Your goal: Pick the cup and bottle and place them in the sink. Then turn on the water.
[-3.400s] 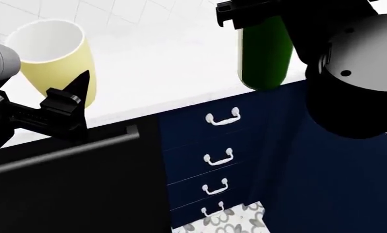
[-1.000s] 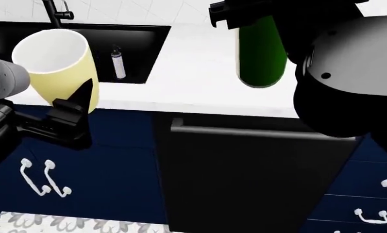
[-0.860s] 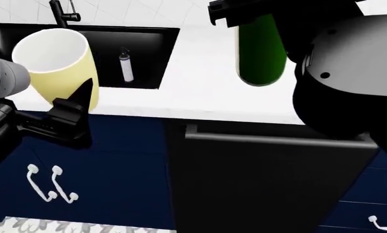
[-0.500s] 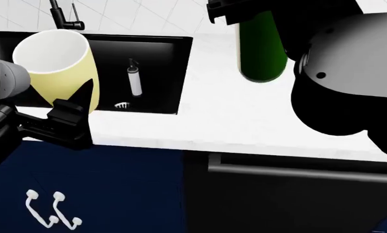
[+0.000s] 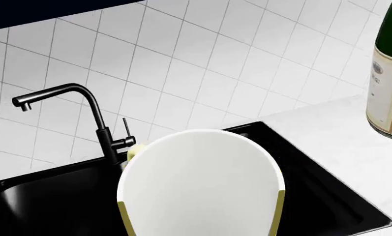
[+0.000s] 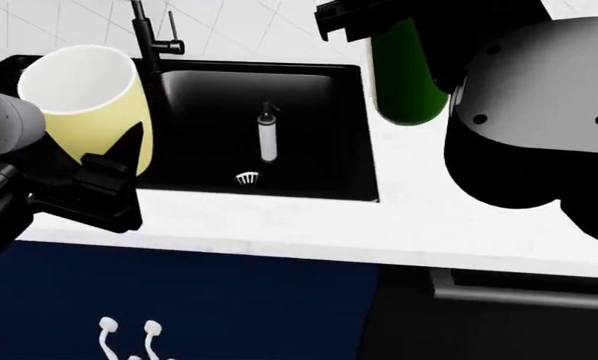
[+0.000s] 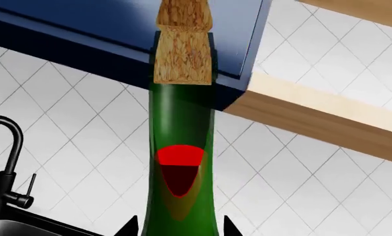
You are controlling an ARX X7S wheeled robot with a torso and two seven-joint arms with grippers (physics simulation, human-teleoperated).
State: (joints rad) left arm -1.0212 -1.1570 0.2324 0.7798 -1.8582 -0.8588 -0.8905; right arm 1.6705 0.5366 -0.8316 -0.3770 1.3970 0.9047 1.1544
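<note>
Nearest, my left end effector (image 6: 103, 161) pinches the cup (image 6: 83, 105), holding it upright in front of the sink's (image 6: 354, 135) near left corner. My right end effector (image 6: 379, 22) clamps the bottle (image 6: 409, 75), hanging above the tabletop (image 6: 419, 217) just right of the sink. Deeper in the basin stands a small white dispenser (image 6: 268, 139) beside the drain (image 6: 247, 178), with the black tap (image 6: 148, 34) behind.

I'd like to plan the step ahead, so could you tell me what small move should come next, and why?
Probably keep moving left along the counter, still holding the cup and bottle. The left hand holds the cup upright short of the basin, whose open floor beside the dispenser looks free.
</note>
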